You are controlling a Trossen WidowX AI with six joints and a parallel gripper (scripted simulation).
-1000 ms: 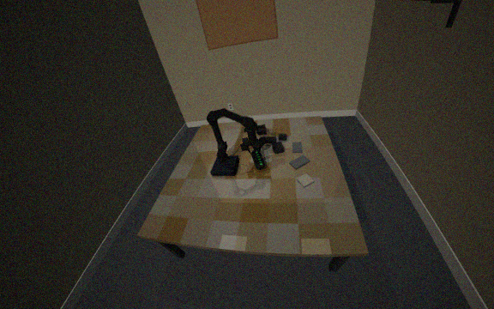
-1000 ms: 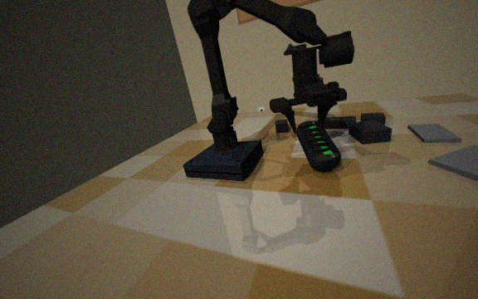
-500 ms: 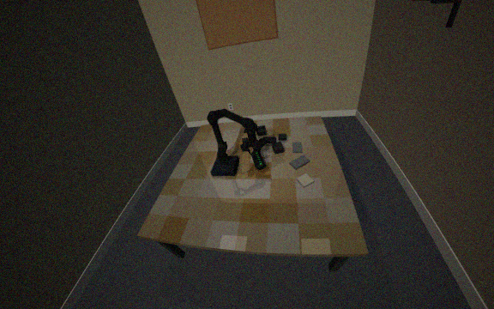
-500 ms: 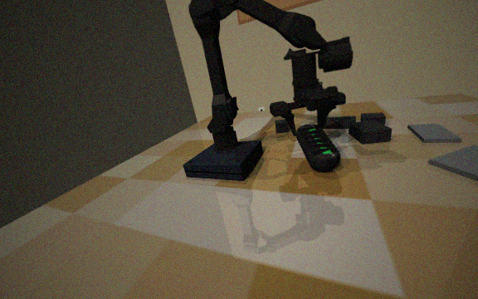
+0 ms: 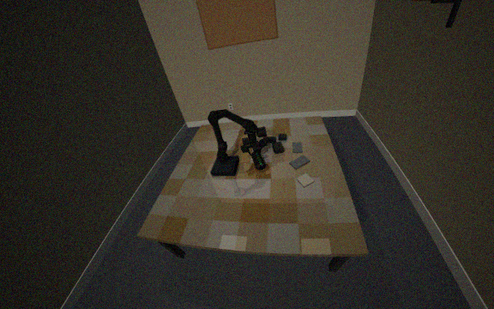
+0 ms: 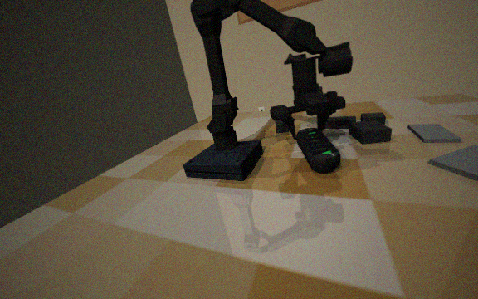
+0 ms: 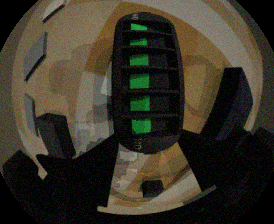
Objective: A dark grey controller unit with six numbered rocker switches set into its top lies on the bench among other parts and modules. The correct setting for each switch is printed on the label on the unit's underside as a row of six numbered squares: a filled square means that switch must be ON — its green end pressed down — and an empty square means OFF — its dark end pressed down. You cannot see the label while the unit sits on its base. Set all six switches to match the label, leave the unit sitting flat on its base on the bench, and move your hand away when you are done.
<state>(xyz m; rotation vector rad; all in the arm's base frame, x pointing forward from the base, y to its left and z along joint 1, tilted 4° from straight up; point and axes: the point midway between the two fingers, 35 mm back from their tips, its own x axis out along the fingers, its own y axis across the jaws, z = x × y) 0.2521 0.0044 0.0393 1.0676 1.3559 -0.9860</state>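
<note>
The dark grey controller unit (image 5: 259, 160) (image 6: 319, 152) (image 7: 174, 100) is long, with rounded ends and a row of rocker switches on top. Green shows on the left half of each switch in the wrist view; which ends are pressed is hard to tell. My gripper (image 6: 307, 134) (image 7: 148, 133) is shut on the unit, with a finger at each side of its far end as the exterior camera sees it. The unit's switches face up and its near end reaches toward that camera. Whether its base touches the bench is unclear. The underside label is hidden.
Dark blocks (image 5: 278, 148) (image 6: 369, 132) (image 7: 55, 132) lie right of the gripper in the top and exterior views. Flat grey plates (image 5: 299, 162) (image 6: 473, 162) and a pale square plate (image 5: 305, 180) lie farther right. The arm's base (image 5: 225, 166) (image 6: 222, 161) stands left of the unit.
</note>
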